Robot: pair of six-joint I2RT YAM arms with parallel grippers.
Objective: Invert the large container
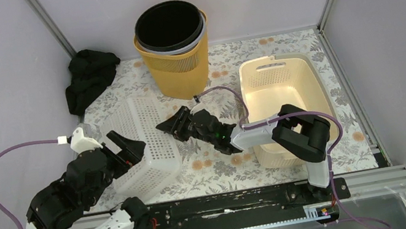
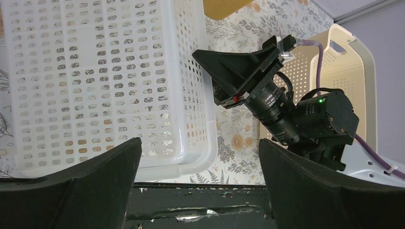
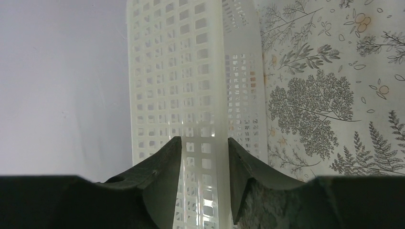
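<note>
The large container, a white lattice basket (image 1: 143, 143), lies bottom-up on the flowered table at left centre. My right gripper (image 1: 172, 126) is at its right side. In the right wrist view the fingers stand a little apart astride the basket's side wall (image 3: 191, 71), with narrow gaps on both sides, so the right gripper (image 3: 204, 140) is open. My left gripper (image 1: 128, 147) hovers over the basket's near left part, jaws wide open and holding nothing. In the left wrist view the basket's perforated base (image 2: 95, 81) fills the upper left, between and beyond the fingers.
A yellow bin (image 1: 178, 72) with a black bucket (image 1: 169, 25) nested in it stands at the back. A cream basket (image 1: 284, 94) sits upright on the right, under the right arm. A black cloth (image 1: 88, 77) lies at the back left. A black rail (image 1: 222, 204) edges the near side.
</note>
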